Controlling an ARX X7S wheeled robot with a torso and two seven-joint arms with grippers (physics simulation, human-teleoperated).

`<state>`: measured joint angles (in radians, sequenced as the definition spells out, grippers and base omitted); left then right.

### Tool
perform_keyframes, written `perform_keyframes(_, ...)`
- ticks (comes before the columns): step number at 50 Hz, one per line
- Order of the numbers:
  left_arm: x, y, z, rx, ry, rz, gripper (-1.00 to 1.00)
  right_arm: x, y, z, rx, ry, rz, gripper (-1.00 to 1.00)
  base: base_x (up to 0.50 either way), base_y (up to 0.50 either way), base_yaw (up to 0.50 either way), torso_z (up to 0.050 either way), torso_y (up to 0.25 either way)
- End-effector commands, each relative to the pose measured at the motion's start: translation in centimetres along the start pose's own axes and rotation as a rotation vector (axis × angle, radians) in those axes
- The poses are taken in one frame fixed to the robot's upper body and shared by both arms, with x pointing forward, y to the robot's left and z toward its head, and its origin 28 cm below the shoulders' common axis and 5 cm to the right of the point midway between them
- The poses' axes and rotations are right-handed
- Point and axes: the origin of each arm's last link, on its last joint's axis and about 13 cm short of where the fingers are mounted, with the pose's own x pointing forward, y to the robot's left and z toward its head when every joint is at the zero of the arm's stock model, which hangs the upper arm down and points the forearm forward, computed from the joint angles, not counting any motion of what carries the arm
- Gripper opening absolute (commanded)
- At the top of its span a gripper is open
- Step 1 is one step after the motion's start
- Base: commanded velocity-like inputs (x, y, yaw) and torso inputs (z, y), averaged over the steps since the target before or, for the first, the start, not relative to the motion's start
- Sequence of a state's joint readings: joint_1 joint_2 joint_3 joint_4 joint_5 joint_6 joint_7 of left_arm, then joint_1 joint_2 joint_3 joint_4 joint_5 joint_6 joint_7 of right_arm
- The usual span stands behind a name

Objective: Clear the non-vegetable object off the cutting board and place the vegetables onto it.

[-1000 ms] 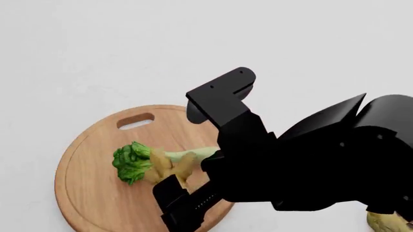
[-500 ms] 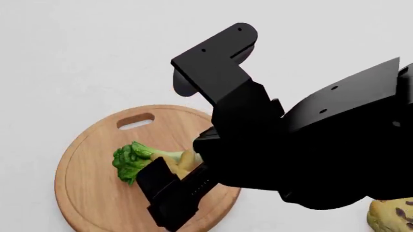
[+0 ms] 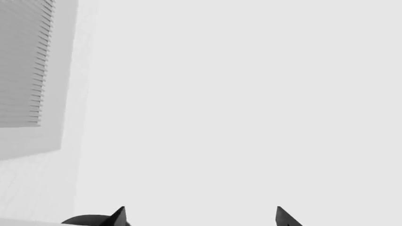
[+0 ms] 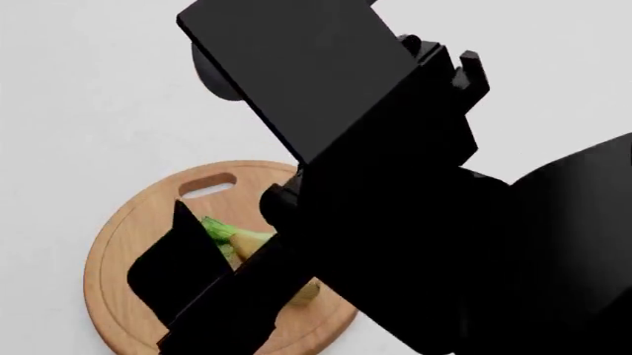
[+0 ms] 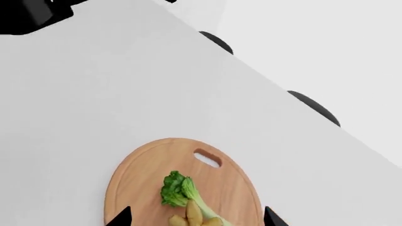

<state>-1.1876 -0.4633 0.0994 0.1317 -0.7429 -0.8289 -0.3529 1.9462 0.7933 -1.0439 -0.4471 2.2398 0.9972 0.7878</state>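
The round wooden cutting board point(image 5: 135, 181) lies on the white table, handle slot point(image 5: 207, 158) on its far side. On it rest the vegetables: the leafy green point(image 5: 174, 189) and, against its pale stalk, the knobby tan root point(image 5: 193, 214). My right gripper point(image 5: 196, 217) hangs open high above them, holding nothing. In the head view my right arm point(image 4: 395, 185) covers most of the board point(image 4: 118, 244); only a bit of the leafy green point(image 4: 219, 231) and the root point(image 4: 306, 292) show. The non-vegetable object is hidden. My left gripper point(image 3: 201, 219) is open and empty before a blank pale surface.
The white table point(image 5: 94, 94) ends in a diagonal far edge with two dark rounded shapes point(image 5: 217, 41) point(image 5: 314, 107) beyond it. A slatted window blind point(image 3: 25, 61) shows in the left wrist view.
My right arm has risen toward the head camera and now fills most of that view. The chip-dotted lump at the lower right has gone behind it. The vegetables have stayed on the board.
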Motion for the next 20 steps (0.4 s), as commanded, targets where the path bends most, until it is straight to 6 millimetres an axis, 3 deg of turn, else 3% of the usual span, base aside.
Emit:
perform_keyframes(1, -1.2, 0.0, 0.3, -0.001, -0.017, -0.017, 1.0, -4.0, 3.3, 1.5, -0.101, -0.154, -0.11, 1.0, 0.0, 0.0, 0.0, 0.0, 0.0)
perform_keyframes(11, -2.7, 0.1, 1.0, 0.005, -0.064, -0.073, 1.0, -7.5, 6.8, 3.0, -0.208, -0.256, -0.215, 1.0, 0.0, 0.0, 0.0, 0.0, 0.0)
perform_keyframes(20, -5.0, 0.7, 1.6, 0.001, -0.103, -0.077, 1.0, -8.7, 8.3, 2.3, -0.236, -0.279, -0.279, 1.0, 0.0, 0.0, 0.0, 0.0, 0.0)
